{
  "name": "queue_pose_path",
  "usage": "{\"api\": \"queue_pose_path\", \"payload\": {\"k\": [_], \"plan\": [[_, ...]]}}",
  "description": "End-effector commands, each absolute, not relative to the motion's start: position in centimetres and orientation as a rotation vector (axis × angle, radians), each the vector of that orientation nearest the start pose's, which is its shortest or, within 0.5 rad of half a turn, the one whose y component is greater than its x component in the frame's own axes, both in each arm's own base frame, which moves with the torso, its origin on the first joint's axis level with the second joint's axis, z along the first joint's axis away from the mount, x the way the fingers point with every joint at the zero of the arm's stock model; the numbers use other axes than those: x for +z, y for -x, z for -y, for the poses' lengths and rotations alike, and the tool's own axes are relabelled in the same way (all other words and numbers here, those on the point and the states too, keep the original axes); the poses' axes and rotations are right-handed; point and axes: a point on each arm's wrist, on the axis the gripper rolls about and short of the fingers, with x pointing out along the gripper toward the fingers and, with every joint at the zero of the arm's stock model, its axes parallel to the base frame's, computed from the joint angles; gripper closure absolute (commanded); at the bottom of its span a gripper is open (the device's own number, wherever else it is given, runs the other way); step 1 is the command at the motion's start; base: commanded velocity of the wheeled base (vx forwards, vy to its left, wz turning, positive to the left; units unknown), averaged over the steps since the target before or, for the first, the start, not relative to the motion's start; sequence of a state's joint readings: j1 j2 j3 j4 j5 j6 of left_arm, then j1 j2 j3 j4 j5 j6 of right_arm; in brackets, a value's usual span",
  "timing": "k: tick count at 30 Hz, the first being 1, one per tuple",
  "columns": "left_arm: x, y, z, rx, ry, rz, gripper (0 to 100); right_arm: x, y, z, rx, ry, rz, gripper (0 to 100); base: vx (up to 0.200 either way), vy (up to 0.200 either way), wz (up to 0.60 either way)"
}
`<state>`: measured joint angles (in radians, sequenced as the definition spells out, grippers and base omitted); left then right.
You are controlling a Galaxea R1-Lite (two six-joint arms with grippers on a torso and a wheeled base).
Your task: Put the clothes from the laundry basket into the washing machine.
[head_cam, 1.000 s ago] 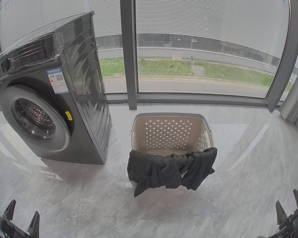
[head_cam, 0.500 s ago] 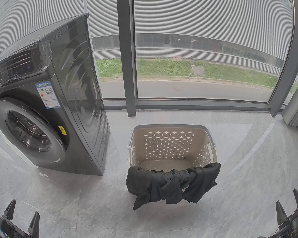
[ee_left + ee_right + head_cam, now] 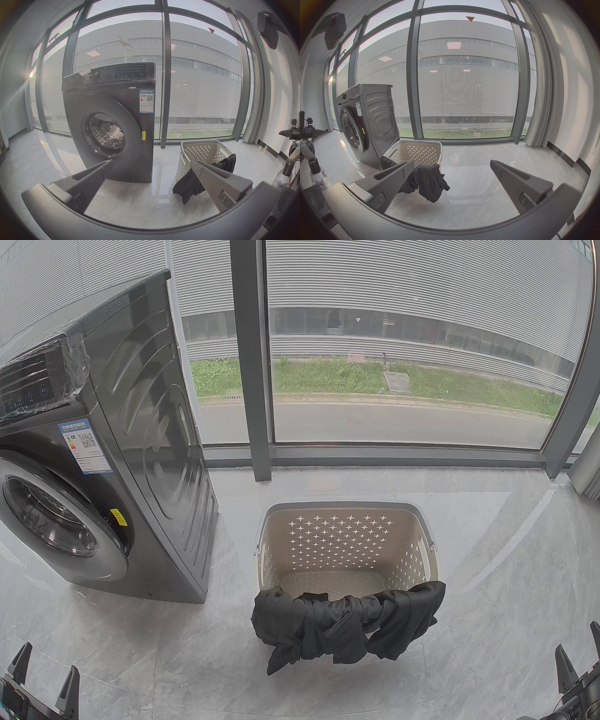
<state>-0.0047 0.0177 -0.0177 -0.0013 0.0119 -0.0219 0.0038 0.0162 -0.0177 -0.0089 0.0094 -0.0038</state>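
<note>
The washing machine (image 3: pixel 94 446) stands on the floor (image 3: pixel 187 652) to the robot's left, its round front port (image 3: pixel 50 521) turned towards the near left. Clear film wraps its control panel (image 3: pixel 31 384). In the left wrist view the drum (image 3: pixel 106 134) shows through the port, but I cannot tell whether the door is shut. The laundry basket (image 3: pixel 340 506), pale with star-shaped holes, sits on the floor just right of the machine, with a narrow strip of bare floor between them.

The clothes (image 3: pixel 344 627), a dark bundle, lie draped over the basket's near rim. Most of the cloth hangs down the outside wall facing the robot, and one corner trails lowest at the left. The basket's bottom behind them is bare.

A glass wall (image 3: pixel 406 365) runs behind both, and its dark post (image 3: pixel 250 359) meets the floor behind the gap between machine and basket. A curtain (image 3: pixel 587 465) hangs at the far right.

The left end effector (image 3: pixel 47 668) sits low at the near left with its fingers spread wide and nothing between them. The right end effector (image 3: pixel 578 646) sits at the near right, likewise spread and empty. Both are well apart from the basket. Bare floor lies between them and the clothes, and a wide stretch runs from the basket's right side to the curtain. The machine's side panel (image 3: pixel 162 446) closes off the basket's left.
</note>
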Motion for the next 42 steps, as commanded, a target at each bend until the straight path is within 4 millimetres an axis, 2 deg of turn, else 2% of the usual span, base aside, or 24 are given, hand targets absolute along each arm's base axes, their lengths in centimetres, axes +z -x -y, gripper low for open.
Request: {"api": "queue_pose_path", "payload": {"k": [1,3,21,39,42], "plan": [[7.65,2.30,-0.04,0.008,0.023,0.005,0,7.64,2.28,-0.01,0.014,0.005,0.009,0,0.000,-0.200,0.00],[7.65,2.30,-0.04,0.008,0.023,0.005,0,7.64,2.28,-0.01,0.014,0.005,0.009,0,0.000,-0.200,0.00],[7.65,2.30,-0.04,0.008,0.023,0.005,0,7.64,2.28,-0.01,0.014,0.005,0.009,0,0.000,0.000,0.00],[7.65,2.30,-0.04,0.008,0.026,0.005,0,7.64,2.28,-0.01,0.014,0.005,0.009,0,0.200,0.000,0.00],[7.65,2.30,-0.04,0.008,0.026,0.005,0,7.64,2.28,-0.01,0.015,0.005,0.009,0,0.000,0.000,0.00]]}}
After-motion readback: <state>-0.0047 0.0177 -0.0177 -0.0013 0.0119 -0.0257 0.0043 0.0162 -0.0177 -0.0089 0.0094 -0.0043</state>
